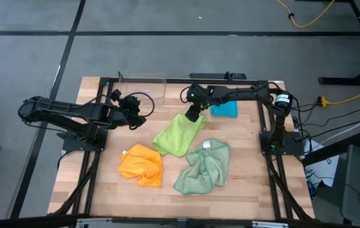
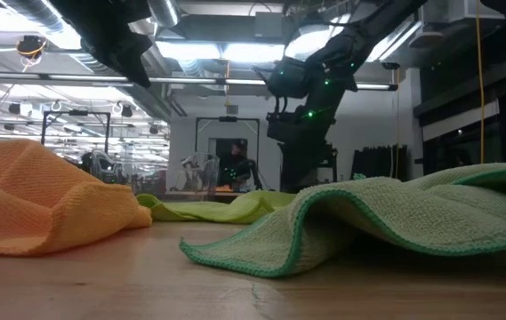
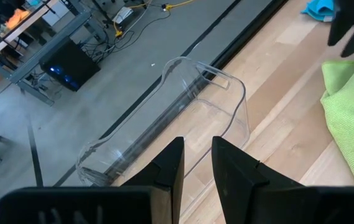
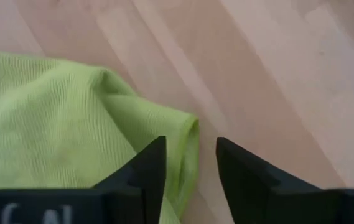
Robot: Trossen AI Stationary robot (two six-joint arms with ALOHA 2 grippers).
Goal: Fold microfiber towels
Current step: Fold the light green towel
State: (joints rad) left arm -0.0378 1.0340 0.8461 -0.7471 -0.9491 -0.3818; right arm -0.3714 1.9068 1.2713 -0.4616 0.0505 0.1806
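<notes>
- Lime green towel [image 1: 180, 133] mid-surface, lying flat-ish on a diagonal, far corner doubled over into a small fold under the right arm.
- Right pincer [image 4: 189, 163] low over that folded corner, fingers parted with a clear gap; towel edge runs partly between them, nothing pinched as far as visible.
- Step in hand, by judgement: working the far corner of the lime towel, a release or a re-grip. To do well: catch only the top layer at the very edge, draw straight across toward the opposite corner, keep low so cloth does not bunch.
- Teal blue towel [image 1: 224, 109] just beyond the right pincer, near the far right edge of the surface, compact, looks already folded.
- Pale sage green towel [image 1: 203, 167] crumpled at near right, its far edge close to or touching the lime towel; could snag if the lime towel gets dragged that way.
- Orange towel [image 1: 142, 165] bunched at near left, just beside the lime towel's near end; not folded yet.
- Left pincer [image 3: 195, 168] parked at far left, well apart from all towels, fingers with a narrow gap, holding nothing, pointing at the clear plastic bin [image 3: 183, 106].
- Bin on its side at the far edge of the surface [image 1: 243, 190], out of the fold path.
- Low view: a person far back in the room, nowhere near the surface.
</notes>
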